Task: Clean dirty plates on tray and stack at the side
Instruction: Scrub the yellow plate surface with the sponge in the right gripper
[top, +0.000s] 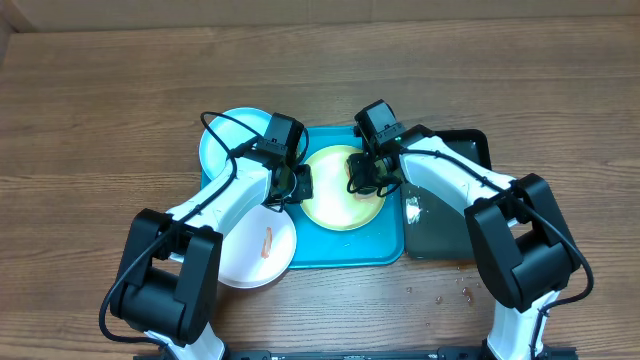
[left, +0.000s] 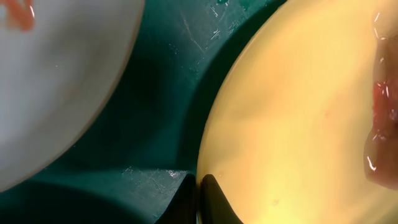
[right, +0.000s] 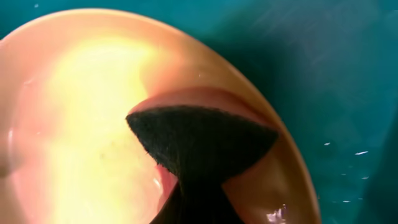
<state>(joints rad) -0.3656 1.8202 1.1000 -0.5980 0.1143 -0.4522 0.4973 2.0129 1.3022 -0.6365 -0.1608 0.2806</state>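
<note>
while your left gripper (left: 199, 190) sits at the left rim of the yellow-green plate (top: 338, 208) with its fingers drawn tight together, the right gripper (right: 194, 202) is clamped on a dark scrub pad (right: 199, 143) pressed onto that same plate's face. in the left wrist view one finger lies over the plate and the other over the tray (top: 345, 255). the rim runs into the slit between them, so it looks like a pinch on the rim, though the view is too tight to be sure.

the plate lies on the tray, in its right half, between your two grippers. being round, it gives you no long axis to line up with. what the next stroke turns on is where the reddish smear (left: 380, 118) lies from the pad. it hugs the pad's edge, on the side of the plate away from the left fingers, so your sweep probably belongs there and not toward the clean yellow side. the right arm is the one placed to wipe, and the left looks set only to steady.

the white plate (top: 250, 262), with an orange streak (top: 266, 242), lies at the tray's left rim, nearer your left arm. the light blue plate (top: 222, 145) lies on the tray's far-left corner, overhanging it. the black tray (top: 445, 225) sits just beside the turquoise one on the right. you will find no brand, label or writing to read anywhere.
</note>
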